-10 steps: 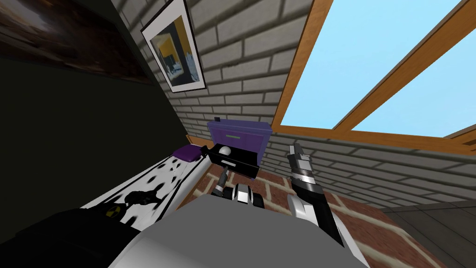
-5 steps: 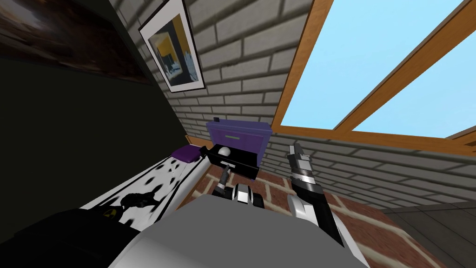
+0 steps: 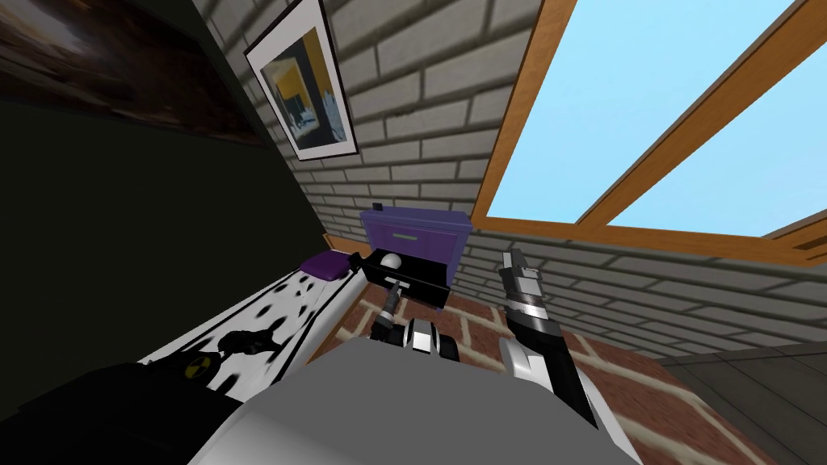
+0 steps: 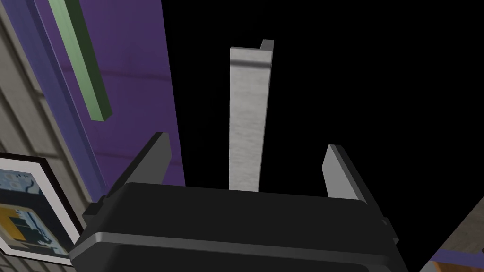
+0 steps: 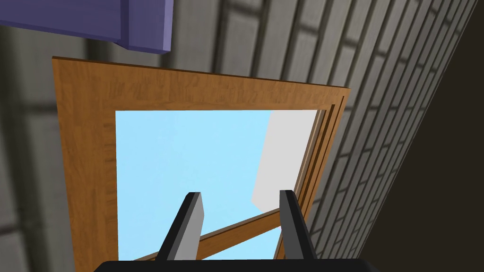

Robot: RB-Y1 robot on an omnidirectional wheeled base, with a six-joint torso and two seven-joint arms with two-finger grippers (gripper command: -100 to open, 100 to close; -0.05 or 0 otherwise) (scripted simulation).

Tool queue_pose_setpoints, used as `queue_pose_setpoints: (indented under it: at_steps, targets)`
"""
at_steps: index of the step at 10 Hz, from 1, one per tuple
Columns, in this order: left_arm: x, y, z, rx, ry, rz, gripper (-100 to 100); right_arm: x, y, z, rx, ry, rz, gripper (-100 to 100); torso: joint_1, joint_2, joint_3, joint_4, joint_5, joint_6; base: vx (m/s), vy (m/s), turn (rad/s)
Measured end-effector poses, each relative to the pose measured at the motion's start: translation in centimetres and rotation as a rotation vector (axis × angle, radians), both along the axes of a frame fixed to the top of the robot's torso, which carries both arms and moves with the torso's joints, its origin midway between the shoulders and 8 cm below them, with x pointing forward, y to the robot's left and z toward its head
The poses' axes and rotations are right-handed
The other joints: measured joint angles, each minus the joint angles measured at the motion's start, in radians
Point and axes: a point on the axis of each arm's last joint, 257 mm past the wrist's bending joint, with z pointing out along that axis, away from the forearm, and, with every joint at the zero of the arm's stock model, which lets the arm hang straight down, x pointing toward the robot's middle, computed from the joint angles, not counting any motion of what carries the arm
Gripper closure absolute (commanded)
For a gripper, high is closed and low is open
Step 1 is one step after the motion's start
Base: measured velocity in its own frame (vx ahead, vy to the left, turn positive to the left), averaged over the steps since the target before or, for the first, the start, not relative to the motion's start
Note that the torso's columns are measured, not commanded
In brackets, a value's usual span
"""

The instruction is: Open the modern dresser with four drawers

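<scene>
The purple dresser (image 3: 420, 230) stands against the grey brick wall. Its upper drawer is closed and carries a green bar handle (image 4: 80, 61). A lower black drawer (image 3: 408, 281) is pulled out, with a white ball (image 3: 391, 261) lying inside. My left gripper (image 3: 394, 292) is at that drawer's front. In the left wrist view it (image 4: 246, 140) is open, and the drawer's grey bar handle (image 4: 248, 118) runs between the fingers (image 4: 156, 156) without touching either. My right gripper (image 3: 510, 257) is raised to the right of the dresser. It (image 5: 239, 192) is open and holds nothing.
A bed with a black-spotted white cover (image 3: 266, 323) and a purple pillow (image 3: 327, 265) runs along the dresser's left side. A wood-framed window (image 3: 517, 145) is on the wall to the right. The floor (image 3: 484, 323) is red brick. A small dark object (image 3: 376, 207) sits on the dresser top.
My left gripper has crept slightly up toward the black drawer's front. The drawer and my right arm look unchanged.
</scene>
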Motion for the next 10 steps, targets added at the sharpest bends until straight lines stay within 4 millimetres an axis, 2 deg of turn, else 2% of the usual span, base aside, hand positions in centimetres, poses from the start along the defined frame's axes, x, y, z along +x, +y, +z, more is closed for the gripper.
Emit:
queue_pose_setpoints:
  at_steps: [9, 10]
  targets:
    - [4.6, -1.0, 3.8, 0.0, 0.001, 0.001, -100, 0.0, 0.0, 0.0, 0.0, 0.0, 0.0, 0, 0.001, -0.001, -0.001, 0.0, 0.0, 0.0, -0.05, 0.009, 0.0]
    - [4.7, -1.0, 3.8, 0.0, 0.004, 0.001, 0, 0.0, 0.0, 0.0, 0.0, 0.0, 0.0, 0, 0.0, -0.002, -0.001, 0.0, 0.0, 0.0, -0.005, 0.001, 0.0]
